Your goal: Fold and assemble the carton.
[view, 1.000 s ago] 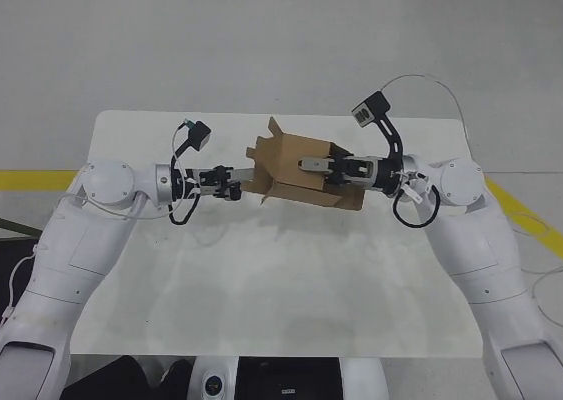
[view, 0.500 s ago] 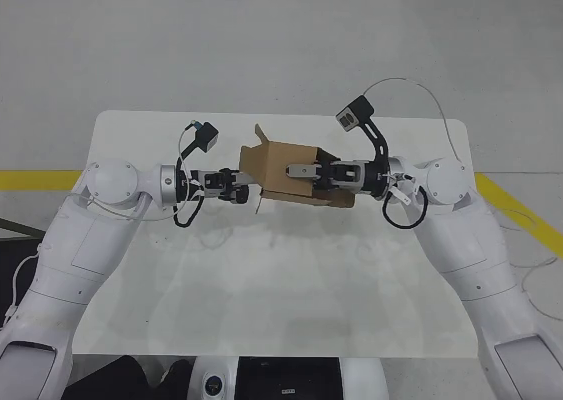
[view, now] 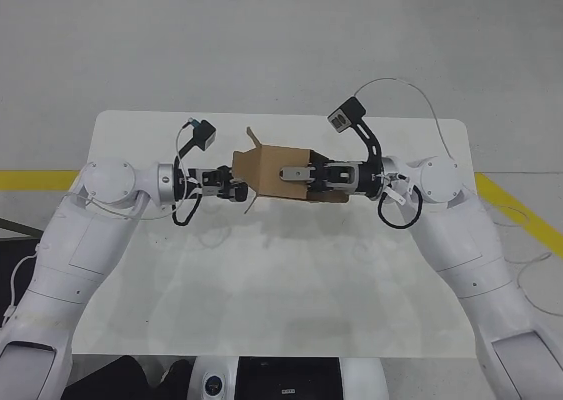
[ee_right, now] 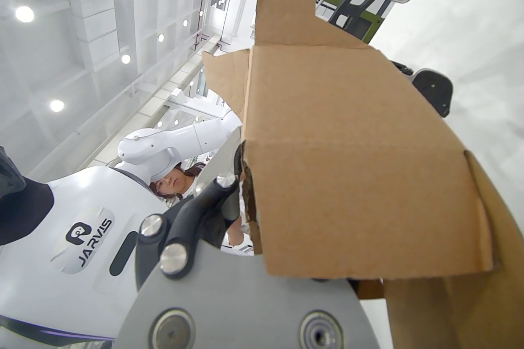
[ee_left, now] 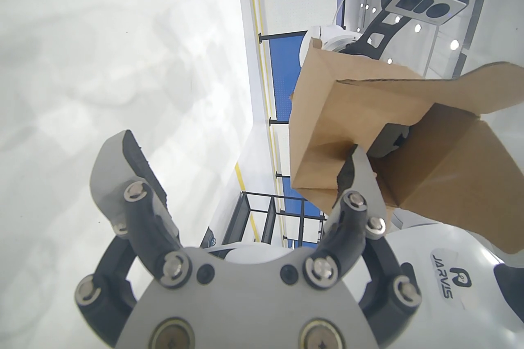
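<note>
Top view: a carton (view: 276,170) of plain brown corrugated cardboard is seen above the far half of the white table (view: 261,300), about midway between the table's left and right edges. Its surface is matte and fibrous, scored with straight fold lines. The body is shaped into a partly squared tube with loose flaps splayed at its left end. Its long axis is laid parallel to the table's far edge, and the open, flapped end is pointed toward the table's left side.

In the right wrist view one notched flap is seen standing off the end of a broad flat panel, and the fluted core is exposed along a torn edge.

The right gripper (view: 294,174) is clamped on a wall of the carton from the table's right side. One of its fingers (ee_right: 221,166) is laid along the outside of that panel, while the other is hidden behind the cardboard.

The left gripper (view: 236,187) is held at the carton's flapped end with its fingers spread wide, grasping nothing. In the left wrist view one ribbed fingertip is tucked against the carton's lower corner and the other is kept well apart from it.

Both forearms are turned inward above the table's far half, roughly level and pointed at each other, with elbows bent back toward the table's near edge.
</note>
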